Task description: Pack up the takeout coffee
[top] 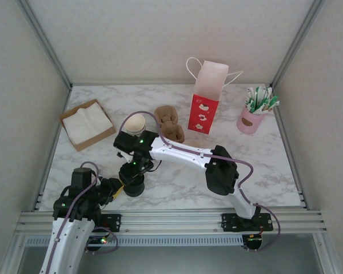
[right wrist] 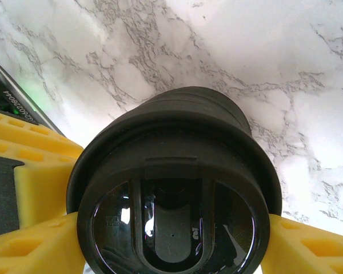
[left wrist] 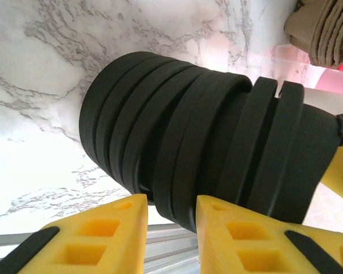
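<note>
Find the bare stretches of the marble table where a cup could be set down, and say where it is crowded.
Free: the front right, between the pink round pot and the right arm; the back-left strip behind the brown napkin tray. Crowded: centre-left, around the squat black lid stack, cream cup stack and brown cardboard carriers.

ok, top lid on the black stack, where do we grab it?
By its rim, from above, right fingers on opposite sides. The top lid is round and nested on the lid stack, so only its outer edge is free. Probably steady the lower lids from the side.
</note>
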Controlling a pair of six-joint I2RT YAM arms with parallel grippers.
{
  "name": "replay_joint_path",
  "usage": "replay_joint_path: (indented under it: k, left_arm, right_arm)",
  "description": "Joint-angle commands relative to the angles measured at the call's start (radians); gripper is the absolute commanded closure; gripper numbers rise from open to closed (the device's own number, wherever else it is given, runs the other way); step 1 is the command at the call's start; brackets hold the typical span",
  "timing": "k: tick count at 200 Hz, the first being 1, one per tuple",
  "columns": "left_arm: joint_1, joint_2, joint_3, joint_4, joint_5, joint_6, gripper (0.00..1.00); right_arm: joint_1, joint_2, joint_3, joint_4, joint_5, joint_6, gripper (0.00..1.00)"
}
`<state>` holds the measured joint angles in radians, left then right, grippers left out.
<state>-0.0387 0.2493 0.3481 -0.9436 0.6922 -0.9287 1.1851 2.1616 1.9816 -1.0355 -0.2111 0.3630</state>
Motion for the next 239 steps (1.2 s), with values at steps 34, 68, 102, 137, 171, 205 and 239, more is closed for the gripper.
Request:
replay_joint_path:
  k: [34,68,102,137,171,205,239]
  left_arm:
    - [-0.006,-0.001,-0.020,0.008,-0.008,0.002,0.72]
    - [-0.005,-0.003,-0.024,0.009,-0.007,0.002,0.72]
    - [-0.005,0.001,0.000,0.016,-0.009,0.000,0.72]
    - [-0.006,0.013,0.050,-0.035,-0.079,0.016,0.72]
    - [-0.006,0.015,0.069,-0.027,-0.106,0.007,0.72]
    - [-0.005,0.018,0.064,-0.008,-0.105,0.001,0.73]
    - [-0.005,0.010,0.039,0.035,-0.070,-0.020,0.73]
  right_arm:
    - [-0.006,-0.055,-0.024,-0.009,-0.037,0.016,0.27]
    - [-0.005,-0.067,-0.033,-0.001,-0.042,0.019,0.27]
    - [-0.007,-0.059,-0.040,0.004,-0.042,0.020,0.27]
    - [-0.007,-0.039,-0.043,-0.005,-0.008,0.024,0.27]
    - [-0.007,-0.033,-0.030,-0.037,0.063,0.025,0.27]
    - [-0.007,-0.018,-0.016,-0.054,0.101,0.021,0.27]
    - [-0.014,-0.002,-0.001,-0.075,0.160,0.025,0.27]
